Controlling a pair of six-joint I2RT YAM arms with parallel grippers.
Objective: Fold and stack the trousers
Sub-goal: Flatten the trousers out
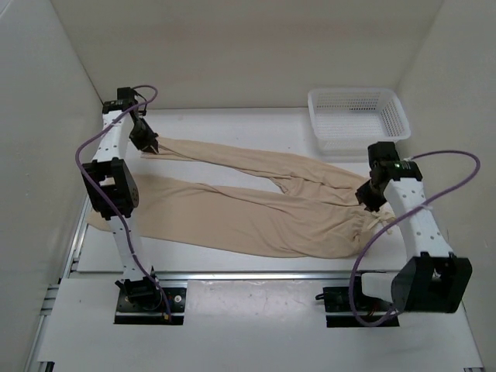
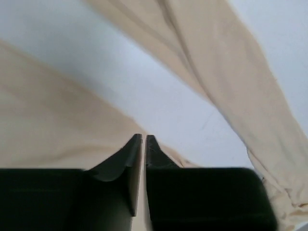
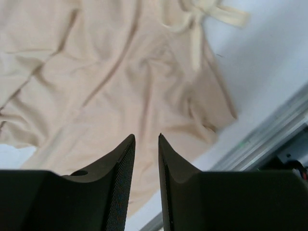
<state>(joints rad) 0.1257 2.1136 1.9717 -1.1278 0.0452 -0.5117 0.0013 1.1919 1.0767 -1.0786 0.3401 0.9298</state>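
Trousers [image 1: 256,213] lie flat and unfolded on the white table [image 1: 256,128], waist to the robot's right and both legs running left in a narrow V, wrinkly throughout. The far leg [image 1: 232,159] ends right at the left gripper [image 1: 147,143], and the near leg [image 1: 194,209] passes under the left arm. In the left wrist view the left gripper [image 2: 144,137] has its jaws nearly together with a thin tan strip between them, at the trousers fabric [image 2: 48,120] of the cuff end, though how much cloth is caught, if any, can't be told. The right gripper [image 1: 370,198] hovers just over the waist. In its wrist view the right gripper [image 3: 147,137] shows jaws apart by a narrow gap with nothing in them, the crumpled waist cloth [image 3: 120,72] and drawstring [image 3: 221,14] below, and the table-edge rail [image 3: 269,139] off to the side. The white mesh basket [image 1: 358,93] sits at the far right corner, well apart from the cloth and not involved. Step in hand, by judgement: setting grips for the first fold, with the waist end not taken yet and the cuff end unclear. The task is barely begun, no fold made. The next move probably calls for the grippers to drop onto the cuff end and the waist edge and each close on a single clean pinch. Then both ends need to lift together, with the thin fabric kept from dragging or bunching, so the far leg lands squarely on the near leg
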